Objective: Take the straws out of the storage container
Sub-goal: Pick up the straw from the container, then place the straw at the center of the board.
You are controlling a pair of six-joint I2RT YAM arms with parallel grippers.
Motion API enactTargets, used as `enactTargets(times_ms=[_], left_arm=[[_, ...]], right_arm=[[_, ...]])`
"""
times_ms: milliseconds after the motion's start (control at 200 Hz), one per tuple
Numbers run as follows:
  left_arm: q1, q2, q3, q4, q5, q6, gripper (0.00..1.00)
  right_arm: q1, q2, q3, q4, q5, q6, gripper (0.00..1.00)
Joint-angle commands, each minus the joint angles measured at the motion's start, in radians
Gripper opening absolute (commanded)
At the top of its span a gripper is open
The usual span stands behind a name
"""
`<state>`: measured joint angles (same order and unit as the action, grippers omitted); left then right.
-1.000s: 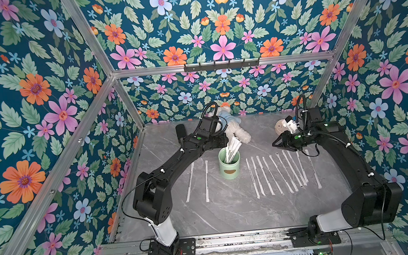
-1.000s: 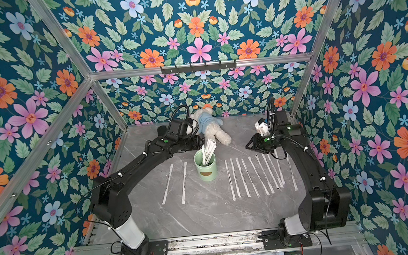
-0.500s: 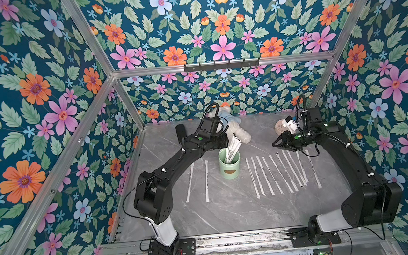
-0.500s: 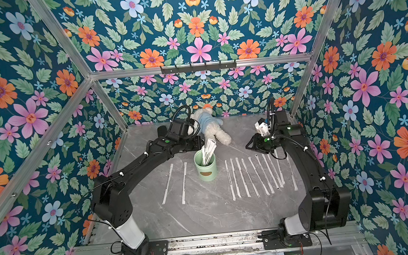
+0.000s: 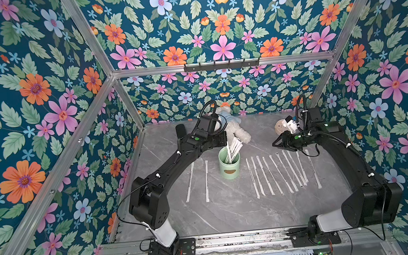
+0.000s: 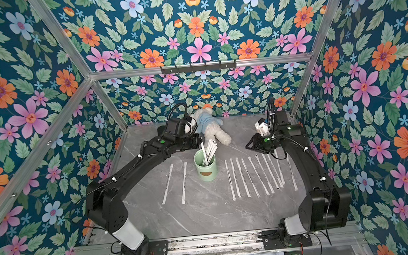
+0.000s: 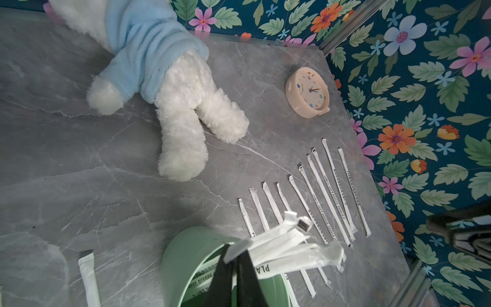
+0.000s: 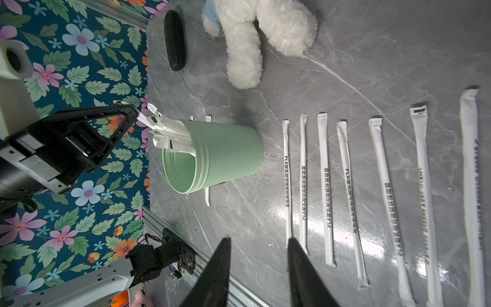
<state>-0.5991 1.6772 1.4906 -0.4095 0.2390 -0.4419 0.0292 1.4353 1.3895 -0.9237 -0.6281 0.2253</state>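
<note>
The storage container, a mint-green cup (image 5: 229, 165) (image 6: 205, 168), stands upright mid-table with a bundle of white wrapped straws (image 5: 235, 146) (image 7: 287, 247) leaning out of it. My left gripper (image 5: 226, 141) (image 7: 235, 256) sits at the cup's rim, shut on the top end of one straw (image 7: 233, 251); the right wrist view shows the same grip (image 8: 132, 115). Several straws (image 5: 277, 172) (image 8: 324, 186) lie in a row right of the cup, and two (image 5: 197, 181) lie left of it. My right gripper (image 5: 275, 144) (image 8: 259, 239) hovers open over that row's far end, holding nothing.
A white plush toy in a blue top (image 5: 234, 130) (image 7: 164, 87) lies behind the cup. A round pinkish clock (image 5: 280, 126) (image 7: 307, 91) sits at the back right, beside my right wrist. A black oval case (image 5: 180, 130) (image 8: 174, 40) rests at the back left.
My left gripper's jaws have closed onto the top of a straw in the cup. The right arm has not moved.
</note>
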Motion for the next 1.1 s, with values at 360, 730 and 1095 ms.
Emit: enactTargets(times_ms=[360,730,1095], left_arm=[[0.000,-0.079,0.259,-0.359,-0.228,0.091,0.08],[0.021,-0.057,0.412,-0.748,-0.364,0.091,0.08],[0.143,-0.038,0.046,-0.589,-0.221,0.099,0.07]], right_arm=[[0.000,-0.021,-0.005,0.009,-0.032,-0.003,0.38],[0.001,-0.020,-0.016,0.000,-0.003,-0.018,0.38],[0.000,-0.016,-0.010,-0.014,0.011,-0.030,0.38]])
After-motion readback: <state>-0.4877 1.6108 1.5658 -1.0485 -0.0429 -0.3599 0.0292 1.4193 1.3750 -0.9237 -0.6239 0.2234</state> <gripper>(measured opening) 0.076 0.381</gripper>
